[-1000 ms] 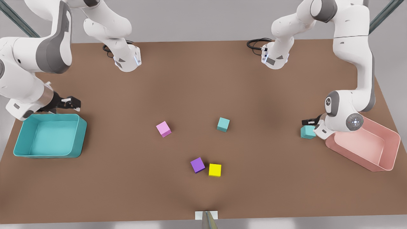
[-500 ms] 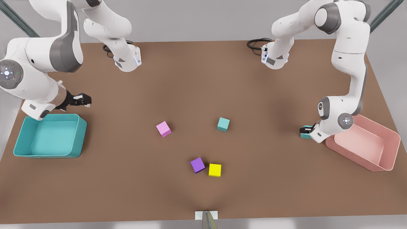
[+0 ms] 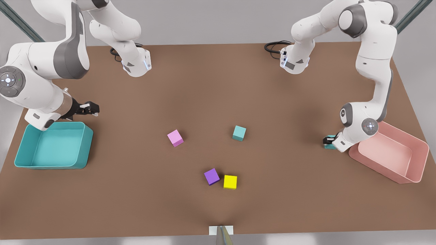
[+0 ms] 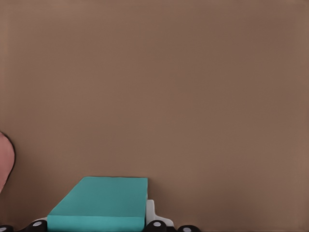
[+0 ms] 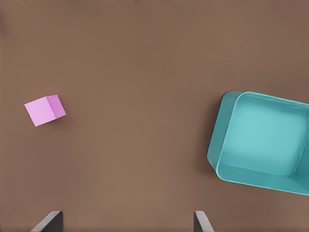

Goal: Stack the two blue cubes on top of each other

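Left gripper (image 3: pixel 327 140) over one blue cube by the pink bin.

That blue cube (image 4: pixel 101 203) sits between its fingers; I cannot tell if they grip it. The second blue cube (image 3: pixel 239 133) rests mid-table, well apart. The right gripper (image 3: pixel 89 108) waits, spread, by the teal bin (image 3: pixel 85 149).

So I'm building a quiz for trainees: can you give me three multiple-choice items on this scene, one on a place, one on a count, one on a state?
1. Where is the left gripper?
A. Over the teal bin
B. At a teal cube beside the pink bin
C. Above the yellow cube

2. How many small cubes are on the table?
A. Three
B. Four
C. Five

3. How are the right gripper's fingers?
A. Open
B. Shut on the pink cube
C. Shut on the purple cube

Answers:
1 B, the left wrist view shows a teal cube between its fingers, the pink bin alongside.
2 C, two teal, pink, purple, yellow.
3 A, the right gripper shows its fingers spread.
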